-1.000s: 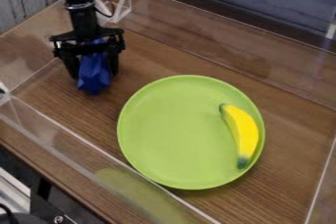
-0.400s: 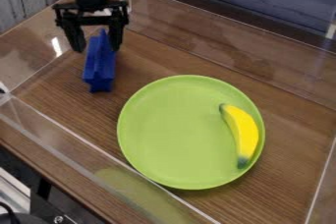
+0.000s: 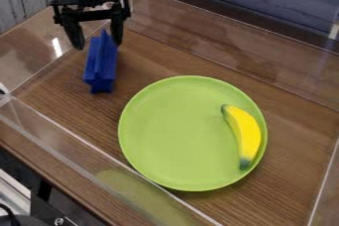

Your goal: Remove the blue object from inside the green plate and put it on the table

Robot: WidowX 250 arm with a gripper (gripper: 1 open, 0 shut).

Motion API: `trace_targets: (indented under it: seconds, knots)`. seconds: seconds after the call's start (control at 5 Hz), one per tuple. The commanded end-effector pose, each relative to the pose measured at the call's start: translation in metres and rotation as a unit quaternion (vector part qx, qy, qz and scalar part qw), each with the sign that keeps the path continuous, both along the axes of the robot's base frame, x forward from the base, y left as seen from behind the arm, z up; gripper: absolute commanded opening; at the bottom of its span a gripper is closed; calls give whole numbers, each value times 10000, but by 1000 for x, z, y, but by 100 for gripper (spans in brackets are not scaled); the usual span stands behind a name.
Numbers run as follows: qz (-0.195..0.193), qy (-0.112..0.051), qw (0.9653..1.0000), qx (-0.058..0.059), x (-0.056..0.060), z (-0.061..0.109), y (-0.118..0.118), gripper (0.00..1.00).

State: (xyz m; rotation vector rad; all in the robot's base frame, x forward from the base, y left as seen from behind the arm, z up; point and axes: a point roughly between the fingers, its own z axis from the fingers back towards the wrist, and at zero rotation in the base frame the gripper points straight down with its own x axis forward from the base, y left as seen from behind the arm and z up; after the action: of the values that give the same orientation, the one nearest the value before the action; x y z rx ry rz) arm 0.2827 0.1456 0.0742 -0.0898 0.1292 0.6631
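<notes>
The blue object (image 3: pixel 98 63) lies on the dark wood table (image 3: pixel 265 81), left of the green plate (image 3: pixel 179 131) and apart from its rim. My gripper (image 3: pixel 90 32) hangs just above the block's far end, open, with its black fingers spread to either side and nothing between them. The round lime-green plate sits in the middle of the table.
A yellow banana (image 3: pixel 243 136) lies on the plate's right side. Clear acrylic walls (image 3: pixel 79 161) bound the table at the front, left and back. The arm's black column rises out of view at the top left.
One second ago the gripper stood low around the blue block on the table. It has since risen away, leaving the block lying there; the last half second shows only a slight further lift.
</notes>
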Motion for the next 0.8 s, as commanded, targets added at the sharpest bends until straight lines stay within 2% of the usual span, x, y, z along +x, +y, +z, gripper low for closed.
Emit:
trace_targets:
  seconds: [0.0,0.2,0.4,0.6]
  knots:
    - [-147,-489,9983,267,11,27,-15,100]
    - [189,-496,9982,275,9,35,8,100]
    - [599,-533,9963,299,8,41,38,100]
    - [425,-519,9973,302,3,33,45,100]
